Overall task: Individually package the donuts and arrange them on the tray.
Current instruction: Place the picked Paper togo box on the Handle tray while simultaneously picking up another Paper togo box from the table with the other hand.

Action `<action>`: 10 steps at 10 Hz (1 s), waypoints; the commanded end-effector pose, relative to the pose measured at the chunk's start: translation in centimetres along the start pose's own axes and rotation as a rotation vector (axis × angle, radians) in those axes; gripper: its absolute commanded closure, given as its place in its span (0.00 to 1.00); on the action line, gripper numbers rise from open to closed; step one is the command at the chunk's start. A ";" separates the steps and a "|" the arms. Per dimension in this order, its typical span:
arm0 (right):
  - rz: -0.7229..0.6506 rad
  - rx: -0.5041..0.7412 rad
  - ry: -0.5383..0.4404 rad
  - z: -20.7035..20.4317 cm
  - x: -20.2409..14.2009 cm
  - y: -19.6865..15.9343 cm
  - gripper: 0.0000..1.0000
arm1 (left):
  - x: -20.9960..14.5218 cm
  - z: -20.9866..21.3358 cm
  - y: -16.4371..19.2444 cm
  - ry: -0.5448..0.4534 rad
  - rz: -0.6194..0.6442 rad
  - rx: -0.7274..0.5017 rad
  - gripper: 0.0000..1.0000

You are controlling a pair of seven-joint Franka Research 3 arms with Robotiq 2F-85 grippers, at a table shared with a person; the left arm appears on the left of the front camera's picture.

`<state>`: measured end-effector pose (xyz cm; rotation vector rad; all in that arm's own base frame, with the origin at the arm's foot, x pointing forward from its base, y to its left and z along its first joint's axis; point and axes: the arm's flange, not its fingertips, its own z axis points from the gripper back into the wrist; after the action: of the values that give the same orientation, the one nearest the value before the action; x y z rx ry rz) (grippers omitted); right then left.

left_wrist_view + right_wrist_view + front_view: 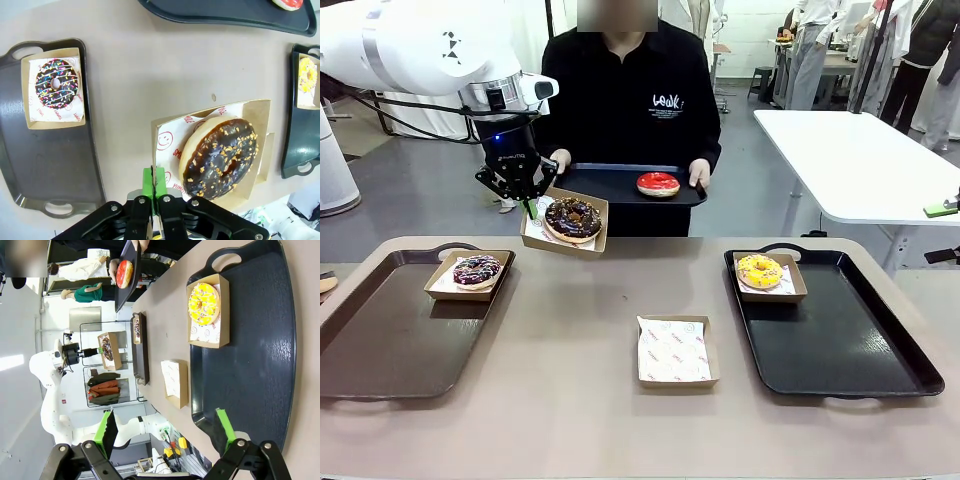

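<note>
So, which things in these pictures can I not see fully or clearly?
Left wrist view: red donut is cut off by the top edge.
Front view: print on the empty box's paper is too small to read.
Right wrist view: purple sprinkled donut is too small for detail.
Left wrist view: left gripper covers the clamped rim of the chocolate donut's box.

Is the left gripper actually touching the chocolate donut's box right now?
Touching. The left wrist view shows the left gripper pinched shut on the near edge of the box, just beside the chocolate donut.
</note>
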<state>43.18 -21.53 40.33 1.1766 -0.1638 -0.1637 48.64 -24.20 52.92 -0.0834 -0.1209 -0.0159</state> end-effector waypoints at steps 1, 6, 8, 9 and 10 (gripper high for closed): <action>-0.013 0.002 0.001 0.1 0.4 0.2 0.00 | -0.3 0.2 0.1 -0.001 0.008 -0.011 1.00; 0.087 -0.108 0.054 -2.4 -0.2 4.0 0.00 | -2.1 1.6 2.7 0.000 -0.106 0.028 0.99; 0.149 -0.249 0.156 -5.8 -0.4 9.5 0.00 | -3.3 4.1 7.6 0.040 -0.120 -0.016 0.99; 0.153 -0.291 0.218 -7.5 -0.5 11.9 0.00 | -4.1 5.0 10.1 0.045 -0.107 -0.018 0.99; 0.166 -0.327 0.247 -9.3 -0.8 14.4 0.00 | -4.9 5.7 12.5 0.047 -0.092 -0.014 0.99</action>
<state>44.80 -9.00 49.59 0.9063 -0.0497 0.0910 44.50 -13.24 57.03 -0.0744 -0.0852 -0.1158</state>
